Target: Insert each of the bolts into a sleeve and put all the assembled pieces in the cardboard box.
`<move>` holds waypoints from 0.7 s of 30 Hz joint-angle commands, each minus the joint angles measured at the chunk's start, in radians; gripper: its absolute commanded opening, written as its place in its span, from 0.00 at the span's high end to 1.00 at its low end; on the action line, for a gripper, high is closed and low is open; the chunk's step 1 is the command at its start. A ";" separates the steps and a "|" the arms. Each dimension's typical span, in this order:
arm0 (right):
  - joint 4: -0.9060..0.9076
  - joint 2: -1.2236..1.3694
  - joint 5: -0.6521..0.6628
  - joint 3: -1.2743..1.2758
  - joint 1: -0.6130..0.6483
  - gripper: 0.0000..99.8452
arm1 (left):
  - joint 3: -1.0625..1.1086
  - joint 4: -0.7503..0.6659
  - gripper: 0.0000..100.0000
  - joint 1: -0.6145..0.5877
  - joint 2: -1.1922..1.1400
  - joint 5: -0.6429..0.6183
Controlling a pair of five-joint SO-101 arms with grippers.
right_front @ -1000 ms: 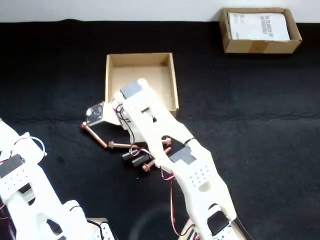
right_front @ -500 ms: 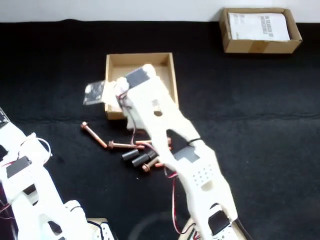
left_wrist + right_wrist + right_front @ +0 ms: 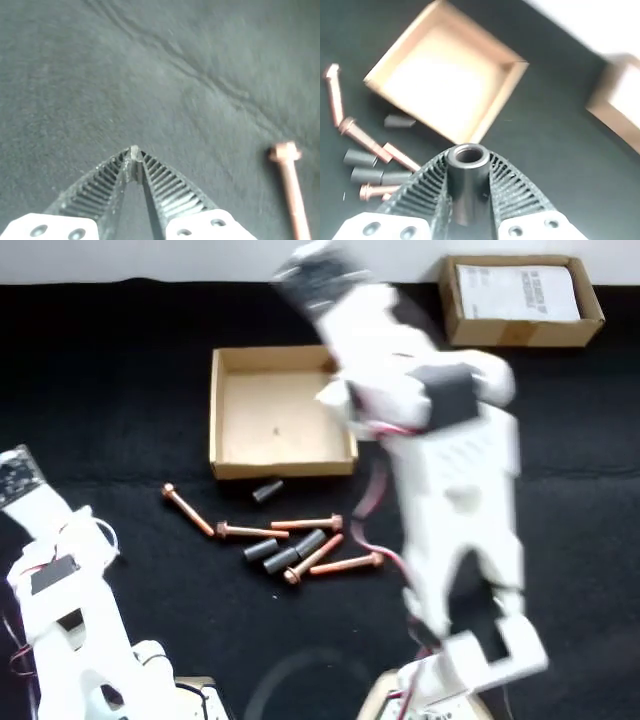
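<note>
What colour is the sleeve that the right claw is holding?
Dark grey, nearly black. The short hollow cylindrical sleeve shows best in the right wrist view.

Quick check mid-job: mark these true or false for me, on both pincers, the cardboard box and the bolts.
1. The right pincer is closed on a dark sleeve. True.
2. The cardboard box already holds an assembled piece. False: no bolt or sleeve lies in it.
3. The left pincer is shut with nothing in it. True.
4. All the bolts already sit inside sleeves. False: they lie bare on the table beside loose sleeves.
</note>
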State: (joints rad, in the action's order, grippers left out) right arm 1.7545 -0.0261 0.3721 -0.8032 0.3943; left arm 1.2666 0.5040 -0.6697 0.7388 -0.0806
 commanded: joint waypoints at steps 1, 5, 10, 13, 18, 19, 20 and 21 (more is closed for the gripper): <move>0.010 -0.282 -0.078 0.127 -0.179 0.99 | -0.061 0.133 0.99 0.059 -0.002 0.114; 0.008 -0.567 -0.080 0.409 -0.389 0.99 | -0.219 0.334 0.99 0.150 -0.042 0.299; -0.005 -0.883 -0.080 0.751 -0.645 0.99 | -0.605 0.663 0.99 0.266 -0.191 0.525; -0.064 -1.058 -0.077 0.941 -0.789 0.99 | -0.846 0.872 0.99 0.363 -0.302 0.585; -0.269 -1.340 -0.052 1.276 -1.052 0.99 | -1.138 1.109 0.99 0.578 -0.481 0.661; -0.311 -1.392 -0.025 1.348 -1.098 0.99 | -1.178 1.138 0.99 0.625 -0.518 0.681; -0.354 -1.442 -0.003 1.419 -1.136 0.99 | -1.213 1.163 0.99 0.673 -0.550 0.703; -0.397 -1.492 0.012 1.489 -1.173 0.99 | -1.242 1.185 0.99 0.717 -0.584 0.727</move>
State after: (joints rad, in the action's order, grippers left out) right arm 1.4768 -1.3886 0.3383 0.5010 -0.6582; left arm 0.1527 1.6164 -0.0821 0.2217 0.5961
